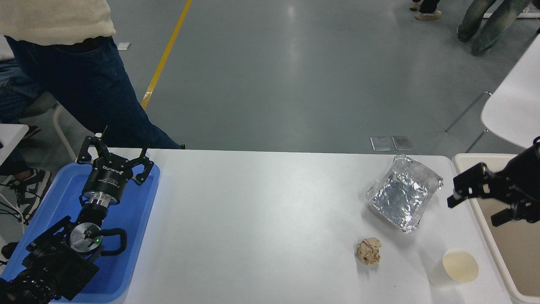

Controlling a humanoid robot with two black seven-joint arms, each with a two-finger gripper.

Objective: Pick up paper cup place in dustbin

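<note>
right end effector [474, 198] – spread open, above dustbin [464, 159] rim | paper cup [454, 267] upright

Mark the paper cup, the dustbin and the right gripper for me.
paper cup [460, 265]: head view, on its cream inside.
dustbin [479, 212]: head view, on its pale left rim.
right gripper [479, 202]: head view, midway between its open fingertips.

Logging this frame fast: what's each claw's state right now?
Left claw: open, empty, parked over the blue tray.
Right claw: open, empty, above the dustbin rim.
</note>
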